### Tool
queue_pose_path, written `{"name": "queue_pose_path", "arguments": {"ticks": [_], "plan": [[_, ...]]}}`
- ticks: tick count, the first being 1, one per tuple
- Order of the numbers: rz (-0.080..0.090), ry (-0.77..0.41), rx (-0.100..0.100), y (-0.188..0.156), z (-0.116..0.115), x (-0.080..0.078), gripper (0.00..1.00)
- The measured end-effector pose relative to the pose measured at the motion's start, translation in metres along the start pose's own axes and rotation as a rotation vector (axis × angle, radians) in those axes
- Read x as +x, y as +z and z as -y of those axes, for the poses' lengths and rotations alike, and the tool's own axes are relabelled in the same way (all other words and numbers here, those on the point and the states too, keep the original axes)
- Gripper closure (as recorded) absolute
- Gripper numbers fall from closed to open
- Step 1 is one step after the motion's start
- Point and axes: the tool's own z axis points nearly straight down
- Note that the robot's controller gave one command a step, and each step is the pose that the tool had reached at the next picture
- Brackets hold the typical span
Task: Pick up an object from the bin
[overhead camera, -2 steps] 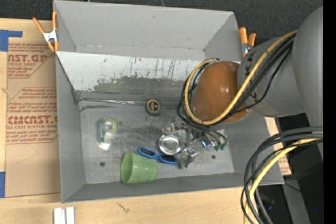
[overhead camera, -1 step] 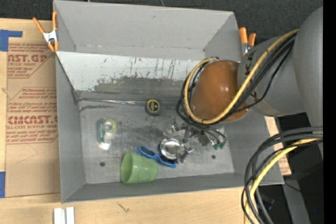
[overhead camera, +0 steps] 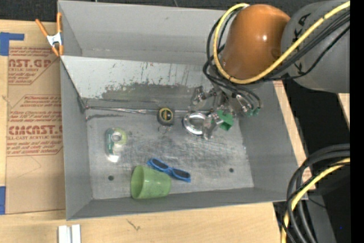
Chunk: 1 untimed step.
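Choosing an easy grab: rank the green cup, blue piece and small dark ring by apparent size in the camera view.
Largest: green cup.
Then the blue piece, long but thin.
Smallest: dark ring, lying farther back, so slightly unsure.

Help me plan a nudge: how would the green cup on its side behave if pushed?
Lying on its side, the green cup would probably roll. It looks like plastic, so likely light. It may bump the blue piece beside it.
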Motion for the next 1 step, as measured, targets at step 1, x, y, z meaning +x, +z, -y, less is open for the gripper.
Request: {"name": "queue_pose_path", "arguments": {"ticks": [1], "plan": [[-0.008, -0.019, 0.000, -0.0420, 0.0355, 0.0576, 1.00]]}}
